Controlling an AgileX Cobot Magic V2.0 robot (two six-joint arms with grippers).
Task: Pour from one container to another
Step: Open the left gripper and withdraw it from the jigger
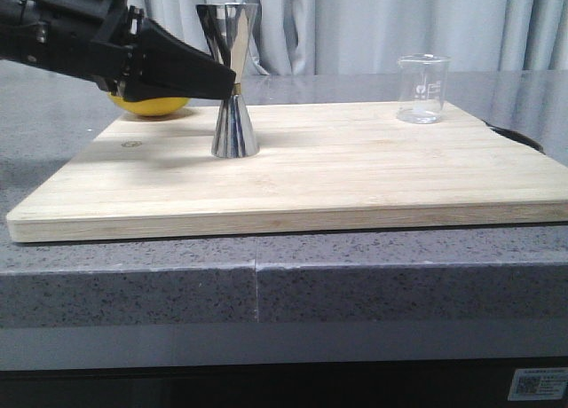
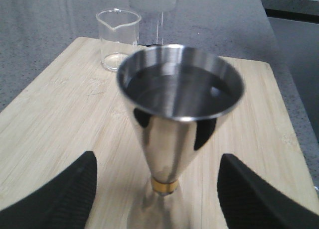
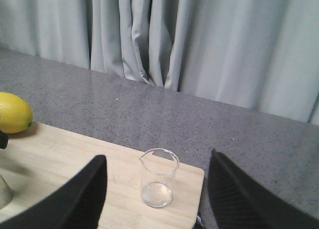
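Observation:
The steel jigger (image 1: 235, 80) with a gold band at its waist stands upright on the wooden board (image 1: 355, 177), left of centre. My left gripper (image 1: 229, 78) reaches in from the left at waist height. It is open, with its fingers on either side of the jigger (image 2: 179, 114) and not touching it. The clear glass beaker (image 1: 422, 89) stands upright at the board's back right corner and looks empty. My right gripper (image 3: 158, 157) is open and hovers back from the beaker (image 3: 158, 178), which shows between its fingers. The right arm is out of the front view.
A yellow lemon (image 1: 149, 105) lies at the board's back left, behind my left gripper. The board rests on a grey speckled counter (image 1: 373, 275). A dark curved object (image 1: 522, 138) sits just off the board's right edge. Grey curtains hang behind.

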